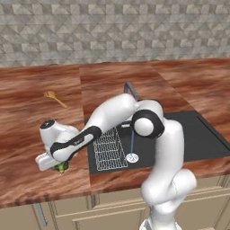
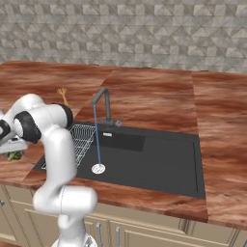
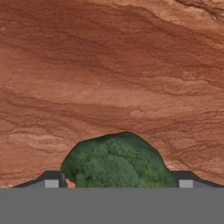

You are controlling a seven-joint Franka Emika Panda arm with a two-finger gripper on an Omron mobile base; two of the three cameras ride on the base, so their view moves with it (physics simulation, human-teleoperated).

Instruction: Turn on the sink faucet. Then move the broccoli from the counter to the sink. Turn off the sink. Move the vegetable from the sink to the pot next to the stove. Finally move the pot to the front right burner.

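Observation:
The broccoli point(image 3: 116, 162), a small floret with a bumpy green head, lies on the reddish-brown counter point(image 1: 27, 126) left of the sink point(image 1: 197, 134). My gripper point(image 3: 118, 183) is down over it, one fingertip against each side of it. In the base views the white hand covers most of the broccoli point(image 1: 61, 167) point(image 2: 14, 155). Water runs in a thin stream from the dark sink faucet point(image 1: 130, 87) point(image 2: 102, 103) to the round silver drain point(image 2: 98, 168). The pot and the stove are out of view.
A white wire rack point(image 1: 108, 148) lies in the left part of the black sink point(image 2: 154, 159). A wooden spoon point(image 1: 54, 97) rests on the counter behind the hand. My arm reaches left across the sink's front corner. A tiled wall runs along the back.

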